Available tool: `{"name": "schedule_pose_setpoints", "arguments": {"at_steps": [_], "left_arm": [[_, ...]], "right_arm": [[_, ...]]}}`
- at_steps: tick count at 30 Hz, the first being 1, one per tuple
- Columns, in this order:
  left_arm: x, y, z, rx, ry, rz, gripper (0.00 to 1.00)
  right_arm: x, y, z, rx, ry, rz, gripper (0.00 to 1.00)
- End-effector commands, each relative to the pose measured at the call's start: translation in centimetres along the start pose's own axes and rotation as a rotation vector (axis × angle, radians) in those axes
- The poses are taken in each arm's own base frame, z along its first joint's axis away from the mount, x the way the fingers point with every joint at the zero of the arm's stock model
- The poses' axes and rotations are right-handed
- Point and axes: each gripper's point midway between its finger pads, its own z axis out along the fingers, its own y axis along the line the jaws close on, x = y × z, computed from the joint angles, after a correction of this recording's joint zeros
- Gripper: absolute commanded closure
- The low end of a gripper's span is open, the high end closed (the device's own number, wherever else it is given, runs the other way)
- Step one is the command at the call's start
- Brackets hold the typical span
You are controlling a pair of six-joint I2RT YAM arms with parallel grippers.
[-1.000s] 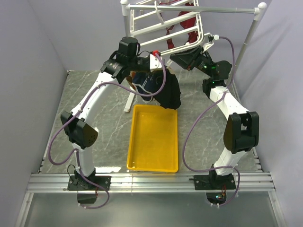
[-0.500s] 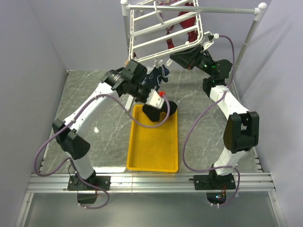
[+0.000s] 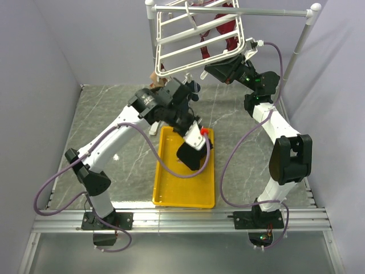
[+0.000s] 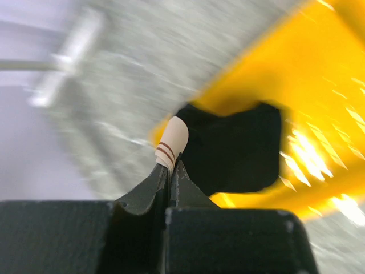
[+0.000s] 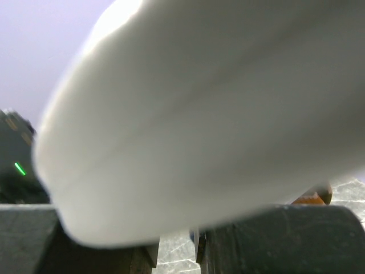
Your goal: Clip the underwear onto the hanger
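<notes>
Where the two fingers of the left gripper (image 4: 170,166) meet, they are squeezed tight on the tan waistband (image 4: 173,137) of the underwear (image 4: 234,148). No gap shows between them. The band pokes up out of the pinch, with thin brown stripes on it. The black cloth hangs down from there, bunched in a soft lump.

Under the cloth is the yellow tray (image 4: 319,80). From above, the underwear hangs over the far half of the tray (I cannot tell if its low end touches the tray floor). It is well apart from the hanger (image 3: 197,35) and no clip is on it. Around the tray is the grey stone-look table (image 4: 142,63). The left arm (image 3: 117,134) bends up from its base and reaches over the tray's far half.

The right gripper (image 3: 212,73) is up high at the near edge of the hanger and is closed on that edge. In its own camera a fat white bar fills almost the whole view, so its fingertips are hidden. The hanger tips down toward the arms.

A navy pair with white trim (image 3: 191,88) hangs just under the hanger's near edge, close to the left arm. A red garment (image 3: 219,28) shows through the bars. The white pole stand (image 3: 302,43) runs across the top and down the right side.
</notes>
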Motion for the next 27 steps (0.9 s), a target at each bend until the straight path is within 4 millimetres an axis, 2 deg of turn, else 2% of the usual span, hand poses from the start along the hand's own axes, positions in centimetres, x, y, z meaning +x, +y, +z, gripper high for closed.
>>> {"name": "schedule_pose_setpoints", "arguments": {"at_steps": [1, 2, 4, 7, 8, 10, 11, 13, 14, 17, 18, 19, 22, 24, 26, 27], "left_arm": [[-5.7, 5.3, -4.0, -0.191, -0.180, 0.045, 1.00], [-6.7, 5.9, -5.0, -0.218, -0.197, 0.061, 1.00], [-7.1, 5.0, -5.3, -0.190, -0.208, 0.055, 1.00], [-4.4, 1.8, -3.2, -0.097, -0.142, -0.013, 1.00], [-2.1, -1.1, -1.4, -0.023, -0.091, -0.072, 1.00], [0.6, -4.3, 0.5, 0.053, -0.027, -0.107, 1.00], [3.4, -8.1, 2.3, 0.148, 0.042, -0.157, 1.00], [6.1, -11.8, 3.9, 0.250, 0.109, -0.209, 1.00], [8.1, -14.7, 5.2, 0.342, 0.157, -0.261, 1.00], [12.7, -17.6, 6.3, 0.479, 0.343, -0.375, 1.00], [14.3, -17.7, 5.8, 0.491, 0.422, -0.424, 1.00], [15.0, -17.7, 5.8, 0.511, 0.449, -0.458, 1.00], [17.3, -15.9, 5.5, 0.509, 0.508, -0.547, 1.00], [18.4, -13.3, 5.6, 0.427, 0.505, -0.538, 1.00], [17.8, -11.3, 5.6, 0.354, 0.451, -0.518, 1.00], [18.0, -9.6, 5.9, 0.279, 0.428, -0.488, 0.98]], "right_arm": [[-0.3, 0.0, 0.6, -0.006, 0.014, 0.023, 1.00], [-0.2, 0.0, 0.7, -0.008, 0.016, 0.023, 1.00], [-0.2, -0.1, 0.6, -0.007, 0.015, 0.025, 1.00], [-0.1, -0.2, 0.6, -0.008, 0.014, 0.031, 1.00], [0.0, -0.2, 0.6, -0.008, 0.014, 0.034, 1.00], [-0.1, -0.3, 0.5, -0.006, 0.013, 0.035, 1.00], [0.0, -0.3, 0.6, -0.007, 0.013, 0.036, 1.00], [0.0, -0.4, 0.5, -0.005, 0.015, 0.036, 1.00], [0.0, -0.5, 0.6, -0.005, 0.016, 0.039, 1.00], [-0.2, -0.4, 0.7, -0.006, 0.016, 0.038, 1.00], [-0.1, -0.4, 0.8, -0.007, 0.016, 0.037, 1.00], [-0.2, -0.3, 0.8, -0.008, 0.018, 0.036, 1.00], [-0.1, -0.4, 0.7, -0.006, 0.019, 0.035, 1.00], [-0.1, -0.5, 0.7, -0.002, 0.016, 0.040, 1.00], [0.0, -0.6, 0.7, -0.001, 0.016, 0.043, 1.00], [-0.1, -0.6, 0.7, 0.001, 0.016, 0.044, 1.00]]}}
